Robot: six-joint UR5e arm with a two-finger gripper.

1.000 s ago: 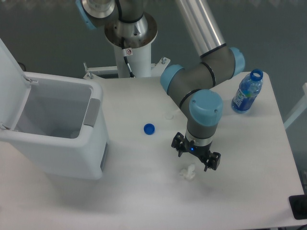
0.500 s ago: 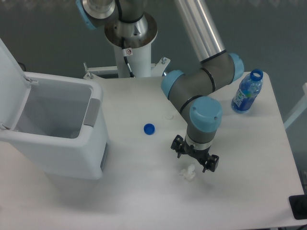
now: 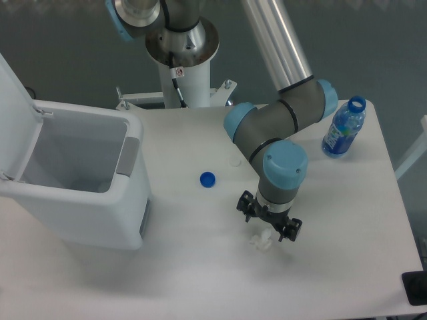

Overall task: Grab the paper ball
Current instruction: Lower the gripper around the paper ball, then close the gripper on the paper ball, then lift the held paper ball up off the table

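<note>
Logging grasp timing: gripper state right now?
Gripper: open, holding nothing; its fingers are still above the paper ball, which sits on the table.

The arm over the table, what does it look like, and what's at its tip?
The arm has a shiny silver tube and dark grey rounded joints with light blue caps. At its tip sits a small black gripper with two short fingers. A thin cable runs down its white pedestal.
</note>
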